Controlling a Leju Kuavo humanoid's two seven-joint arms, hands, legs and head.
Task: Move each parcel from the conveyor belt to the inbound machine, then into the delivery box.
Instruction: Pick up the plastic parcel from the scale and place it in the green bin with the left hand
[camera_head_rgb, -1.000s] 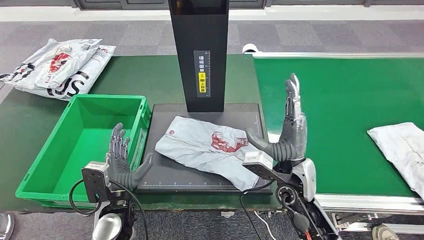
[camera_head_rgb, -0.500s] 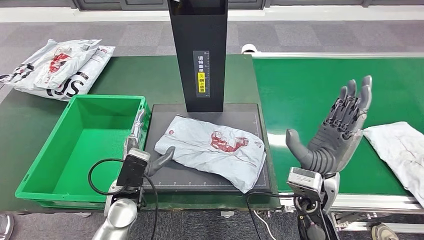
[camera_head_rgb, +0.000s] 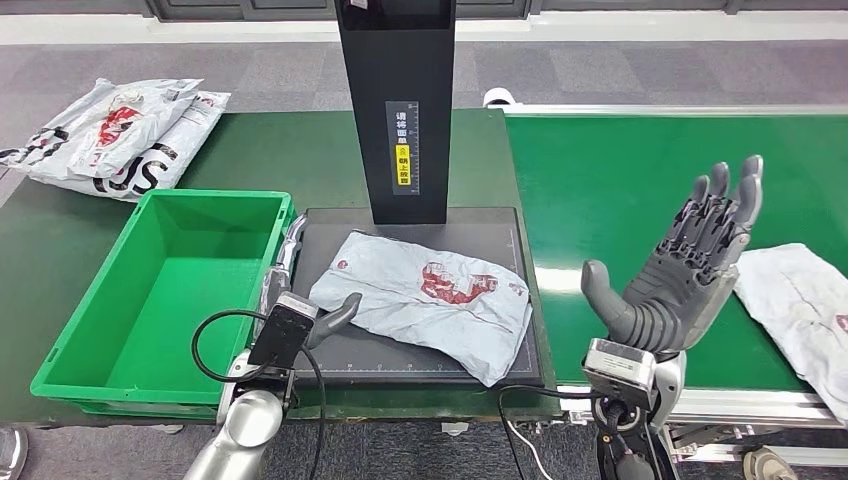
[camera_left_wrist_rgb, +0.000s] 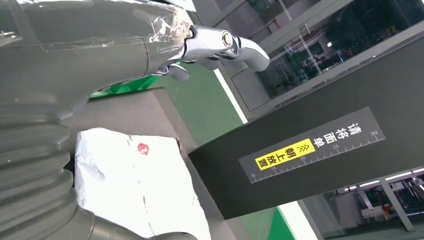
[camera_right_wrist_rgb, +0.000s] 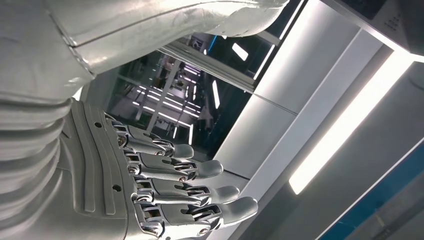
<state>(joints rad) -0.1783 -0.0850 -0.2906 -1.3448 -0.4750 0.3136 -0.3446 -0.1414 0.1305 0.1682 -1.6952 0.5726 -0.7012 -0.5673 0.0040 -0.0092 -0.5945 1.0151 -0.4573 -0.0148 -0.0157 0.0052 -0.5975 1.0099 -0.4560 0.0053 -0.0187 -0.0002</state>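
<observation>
Nearby, spare bags (camera_head_rgb: 110, 135) lie beyond the crate (camera_head_rgb: 160, 290); both hands spread, empty.

The parcel (camera_head_rgb: 430, 300) on the scanner is showing off a pale grey wrap with a red print on it. The platform (camera_head_rgb: 400, 355) under it is sitting there matte black, and the post (camera_head_rgb: 397, 100) is wearing a yellow label. The box (camera_head_rgb: 160, 290) is glowing bright green, the belt (camera_head_rgb: 640, 190) a deeper green.
</observation>
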